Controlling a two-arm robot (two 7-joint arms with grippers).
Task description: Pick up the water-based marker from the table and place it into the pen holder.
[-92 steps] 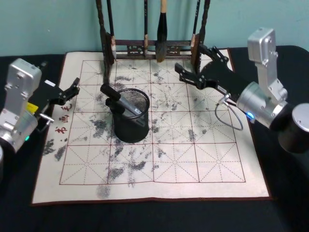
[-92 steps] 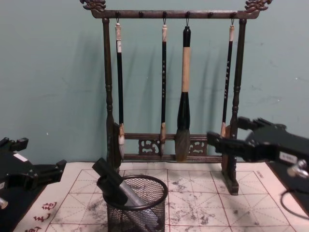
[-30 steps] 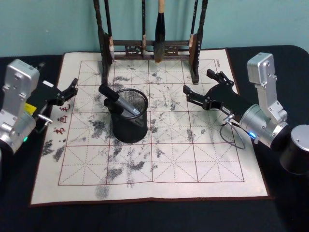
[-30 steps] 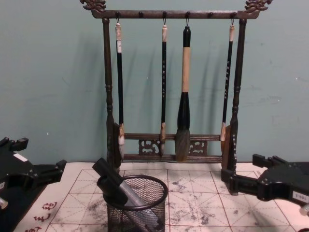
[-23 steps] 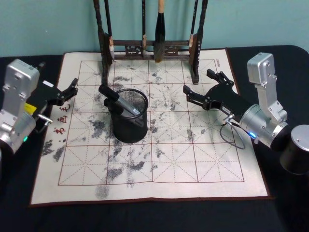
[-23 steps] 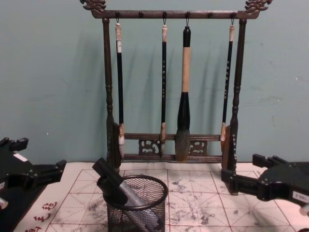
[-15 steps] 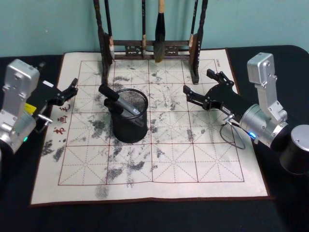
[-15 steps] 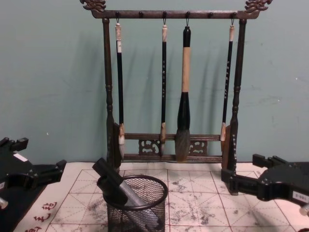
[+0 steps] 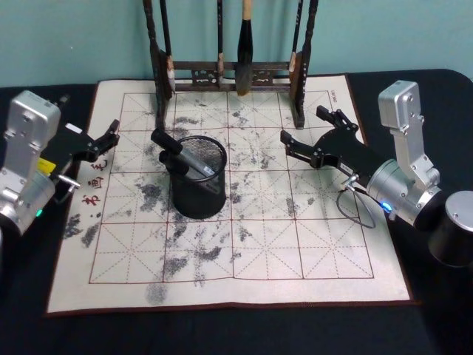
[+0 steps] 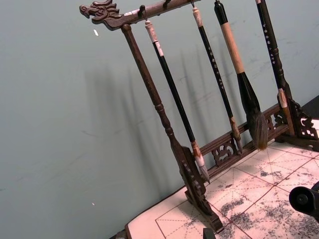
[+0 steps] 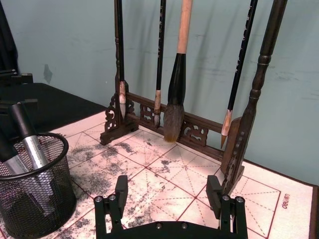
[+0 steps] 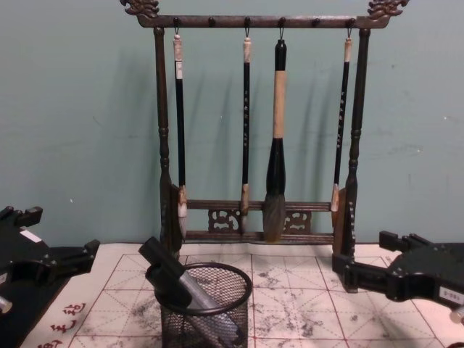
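The water-based marker, silver barrel with a black cap, leans inside the black mesh pen holder, its cap poking out over the rim on the robot's left. The chest view shows the marker and the pen holder from the side, and the right wrist view shows the marker in the pen holder. My right gripper hovers open and empty to the right of the holder, well clear of it. My left gripper sits open at the mat's left edge.
The holder stands on the table's white felt mat, printed with a red grid and ink-stained. A dark wooden brush rack with several hanging brushes stands along the far edge. Black cloth surrounds the mat.
My right gripper has drawn back from the rack and come down lower, empty, since the earliest frames. Over the last second nothing has moved; the marker stays in the holder.
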